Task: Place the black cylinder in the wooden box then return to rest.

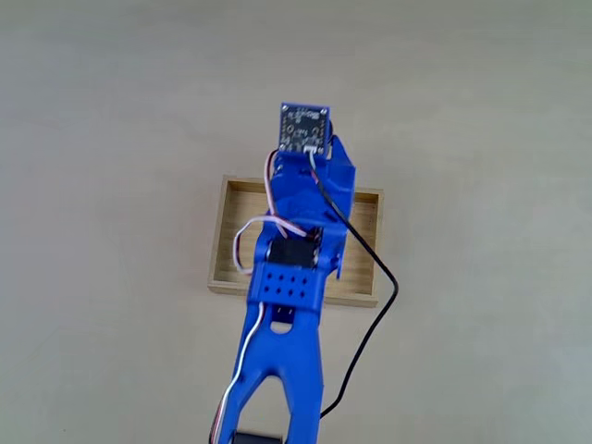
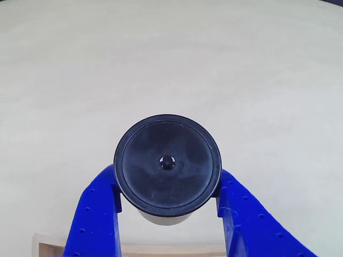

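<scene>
- The tool, seen in the other view, grips the black cylinder between its two blue fingers, one pressed against each side of the round body.
- The cylinder's flat circular top faces the camera, with a small raised dot at its centre and a slightly paler rim around it; a sliver of its lighter-looking lower body shows just beneath the top.
- Below the tool in that same view, at the bottom edge of the picture, a strip of the wooden box shows: a pale wood wall and corner, partly hidden behind the fingers.
- Behind the cylinder lies the plain, pale desk.
- In the fixed view, the blue arm reaches up from the bottom edge and stands over the wooden box, covering most of its middle.
- The box lies flat on the desk, with its left part, its far right corner and its near wall visible around the arm.
- A small circuit board sits at the arm's far end, past the box's far wall.
- A black cable and white wires loop alongside the arm.
</scene>
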